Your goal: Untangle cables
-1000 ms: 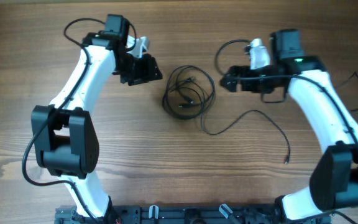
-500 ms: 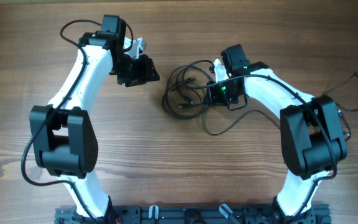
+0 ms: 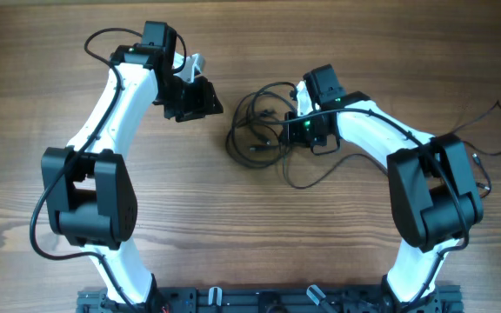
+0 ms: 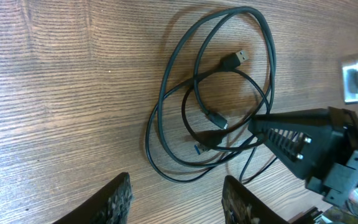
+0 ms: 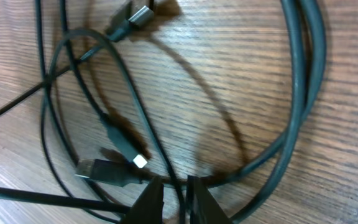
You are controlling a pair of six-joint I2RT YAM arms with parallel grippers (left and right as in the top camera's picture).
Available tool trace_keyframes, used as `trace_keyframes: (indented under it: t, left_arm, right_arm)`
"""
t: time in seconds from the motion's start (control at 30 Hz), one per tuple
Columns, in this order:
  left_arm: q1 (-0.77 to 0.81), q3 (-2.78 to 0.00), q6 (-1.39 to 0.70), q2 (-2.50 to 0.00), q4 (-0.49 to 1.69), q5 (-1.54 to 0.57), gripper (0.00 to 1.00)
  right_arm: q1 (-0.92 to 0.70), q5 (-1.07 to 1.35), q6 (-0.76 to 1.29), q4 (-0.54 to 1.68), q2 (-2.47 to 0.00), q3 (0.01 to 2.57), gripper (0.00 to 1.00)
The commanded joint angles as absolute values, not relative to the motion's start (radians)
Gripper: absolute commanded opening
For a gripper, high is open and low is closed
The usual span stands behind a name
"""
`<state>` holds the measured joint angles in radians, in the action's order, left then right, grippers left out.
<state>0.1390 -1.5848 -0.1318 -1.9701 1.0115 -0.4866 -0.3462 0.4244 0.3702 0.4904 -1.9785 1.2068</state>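
Note:
The cables [image 3: 263,130] lie as a loose coil of thin black loops on the wooden table between the arms, with small plugs inside the coil. My right gripper [image 3: 290,130] sits at the coil's right edge. In the right wrist view this gripper [image 5: 174,190] is shut on one thin cable strand [image 5: 166,168], next to a white-tipped plug [image 5: 138,160]. My left gripper [image 3: 200,97] hovers left of the coil and apart from it. In the left wrist view it [image 4: 176,199] is open with nothing between its fingers; the coil [image 4: 165,84] and a silver plug [image 4: 235,59] lie ahead.
A loose tail of cable [image 3: 307,184] runs out below the right gripper. A separate black cable [image 3: 494,130] loops at the far right. The arm bases and a black rail [image 3: 259,300] line the front edge.
My right arm swung left from the far right onto the coil, and its gripper went from open to shut on a strand. The left arm barely moved.

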Motion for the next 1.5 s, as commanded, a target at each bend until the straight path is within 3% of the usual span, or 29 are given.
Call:
trace_keyframes:
  t: [0.0, 0.23, 0.6, 0.77, 1.07, 1.2, 1.37, 1.47]
  left_arm:
    - [0.138, -1.584, -0.116, -1.966, 1.015, -0.481, 0.49]
    - [0.138, -1.584, -0.116, -1.966, 1.022, -0.480, 0.49]
    - [0.139, -1.584, -0.116, -1.966, 1.023, -0.481, 0.50]
    - [0.144, -1.584, -0.116, -1.966, 1.022, -0.481, 0.54]
    - [0.157, -1.584, -0.116, -1.966, 1.023, -0.481, 0.55]
    - [0.165, -1.584, -0.116, -1.966, 1.015, -0.481, 0.56]
    - [0.182, -1.584, -0.116, -1.966, 1.002, -0.480, 0.58]
    - [0.202, -1.584, -0.129, -1.966, 0.971, -0.481, 0.61]
  right_arm:
    - [-0.350, 0.415, 0.395, 0.476, -1.991, 1.183, 0.04]
    - [-0.332, 0.651, 0.250, 0.468, -1.800, 1.335, 0.04]
    - [-0.332, 0.621, 0.235, 0.397, -1.340, 1.388, 0.04]
    - [-0.332, 0.781, 0.270, 0.197, -1.247, 1.388, 0.04]
    - [-0.326, -0.013, 0.281, 0.133, -1.135, 1.388, 0.04]
    - [-0.277, -0.125, 0.299, -0.050, -1.020, 1.388, 0.04]
    - [-0.204, -0.257, 0.334, -0.051, -0.927, 1.388, 0.04]
    - [-0.197, -0.029, 0.432, -0.001, -0.935, 1.388, 0.04]
